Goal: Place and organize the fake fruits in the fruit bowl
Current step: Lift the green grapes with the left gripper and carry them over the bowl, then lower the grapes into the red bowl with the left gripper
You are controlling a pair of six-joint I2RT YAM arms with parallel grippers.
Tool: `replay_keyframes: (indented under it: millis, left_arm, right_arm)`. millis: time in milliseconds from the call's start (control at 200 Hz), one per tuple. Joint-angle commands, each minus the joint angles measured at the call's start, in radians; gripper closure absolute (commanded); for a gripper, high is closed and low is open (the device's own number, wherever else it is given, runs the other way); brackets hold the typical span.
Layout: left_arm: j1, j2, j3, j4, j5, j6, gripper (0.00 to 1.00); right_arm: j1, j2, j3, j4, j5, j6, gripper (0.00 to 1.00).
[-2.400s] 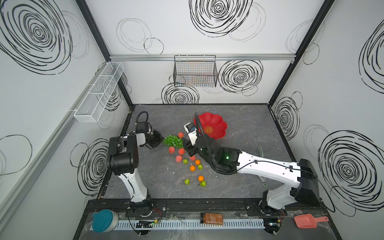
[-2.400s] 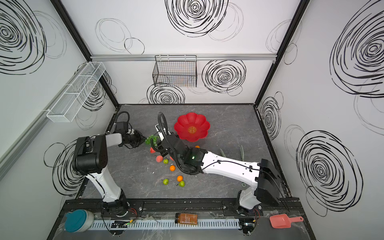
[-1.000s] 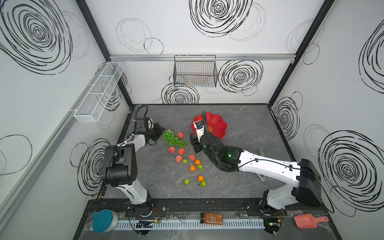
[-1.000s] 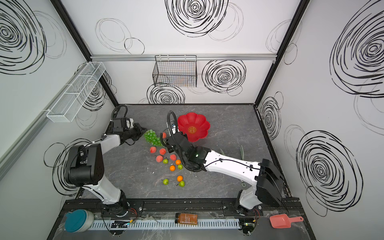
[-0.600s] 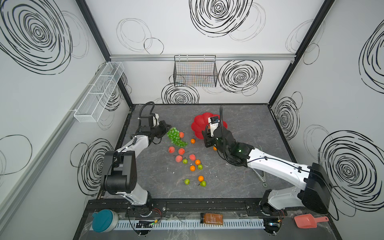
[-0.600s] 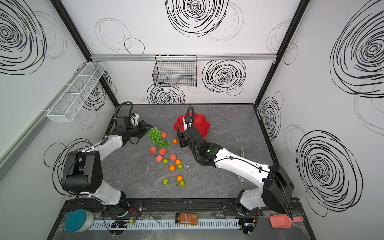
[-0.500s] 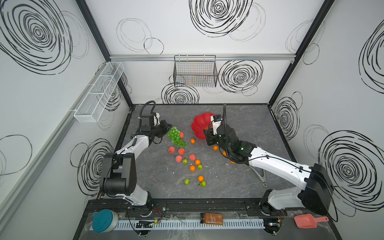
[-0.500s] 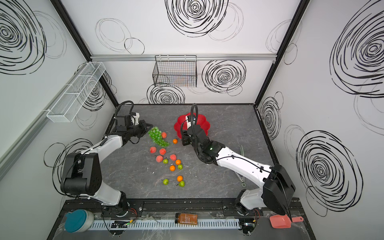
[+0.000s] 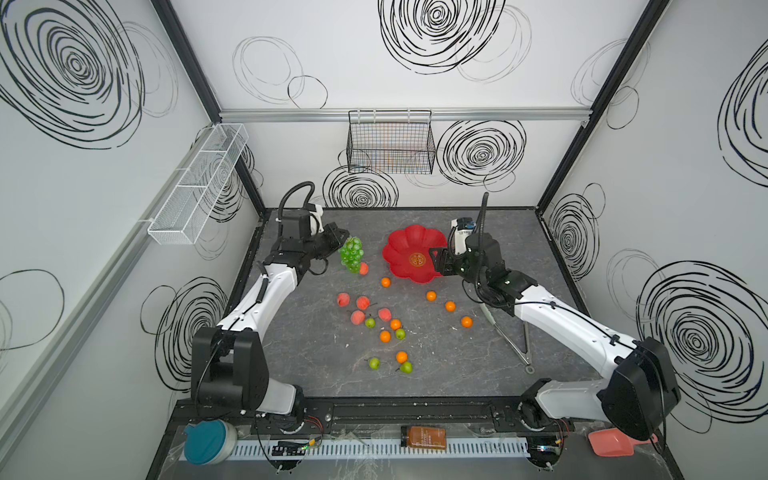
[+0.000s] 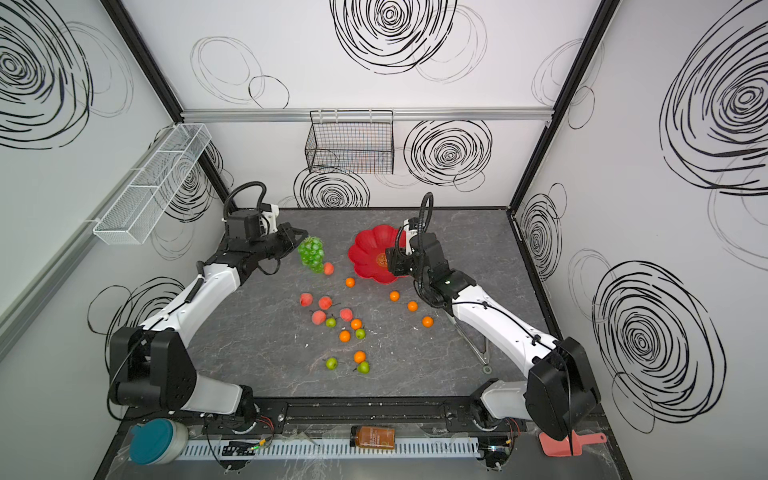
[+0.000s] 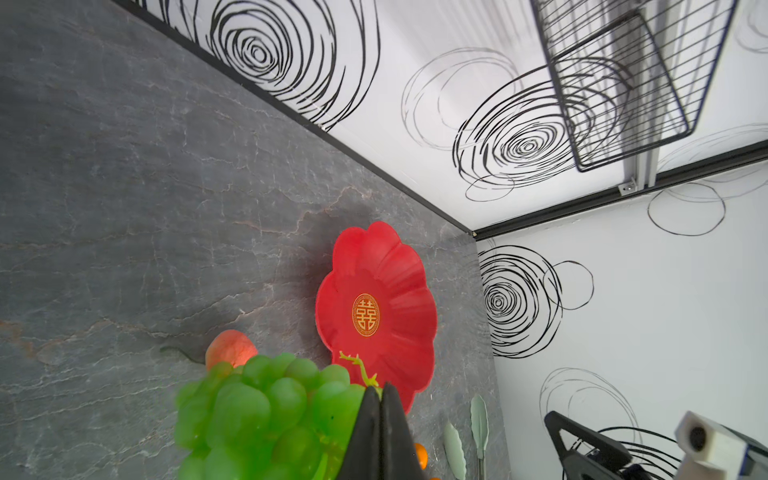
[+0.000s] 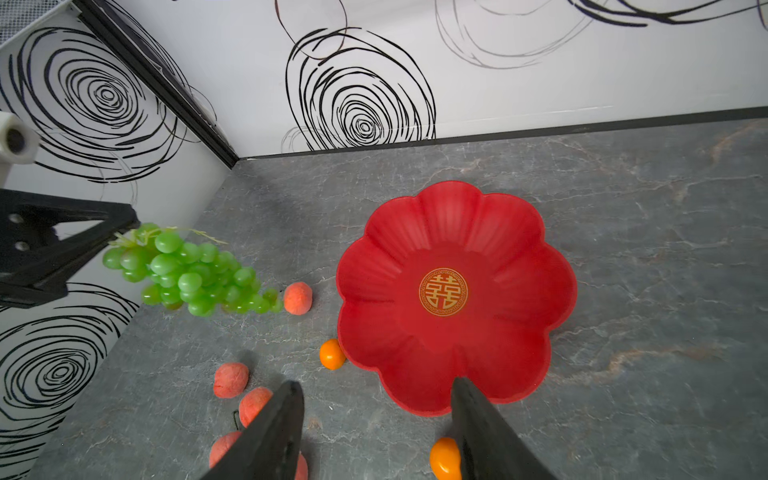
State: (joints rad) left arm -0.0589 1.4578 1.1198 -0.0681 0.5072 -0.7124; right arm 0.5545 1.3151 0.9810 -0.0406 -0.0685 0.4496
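The fruit bowl (image 9: 409, 245) (image 10: 370, 249) (image 12: 457, 232) (image 11: 374, 257), a red flower shape, lies empty at the back middle of the table. My left gripper (image 9: 338, 241) (image 10: 300, 237) (image 11: 380, 386) is shut on the stem of the green grapes (image 9: 351, 254) (image 10: 311, 253) (image 11: 266, 407) (image 12: 195, 274), which hang left of the bowl above a peach (image 9: 363, 269) (image 12: 298, 297). My right gripper (image 9: 436, 264) (image 10: 390, 262) (image 12: 374, 382) stands open at the bowl's near right rim, holding nothing. Several oranges (image 9: 450, 306), peaches (image 9: 363, 302) and green apples (image 9: 374, 363) lie scattered on the table.
Pale-green tongs (image 9: 505, 336) lie on the table under my right arm. A black wire basket (image 9: 390, 141) hangs on the back wall and a white wire shelf (image 9: 199, 183) on the left wall. A pink scoop (image 9: 611, 442), a jar (image 9: 423, 437) and a teal-lidded tub (image 9: 205, 442) sit on the front ledge.
My right gripper has swung right from the fruit pile to the bowl's near rim and opened. My left gripper has carried the grapes back and right.
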Motion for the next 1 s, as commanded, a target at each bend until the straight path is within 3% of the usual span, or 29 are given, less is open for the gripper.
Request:
replay_keyframes:
  millis: [0, 290, 670, 996]
  left_arm:
    - [-0.041, -0.033, 0.106, -0.048, -0.021, 0.042, 1.00]
    - [-0.181, 0.001, 0.262, -0.105, -0.066, 0.070, 1.00]
    - [-0.383, 0.176, 0.420, -0.036, -0.140, 0.040, 1.00]
    - [-0.468, 0.354, 0.494, 0.047, -0.194, 0.023, 1.00]
  right_arm:
    - [-0.093, -0.030, -0.013, -0.030, -0.075, 0.004, 0.33]
    - [-0.209, -0.028, -0.012, -0.049, -0.138, -0.021, 0.26]
    - [-0.240, -0.044, -0.034, -0.047, -0.131, -0.024, 0.27]
    - [-0.258, -0.057, -0.070, -0.050, -0.133, -0.029, 0.27]
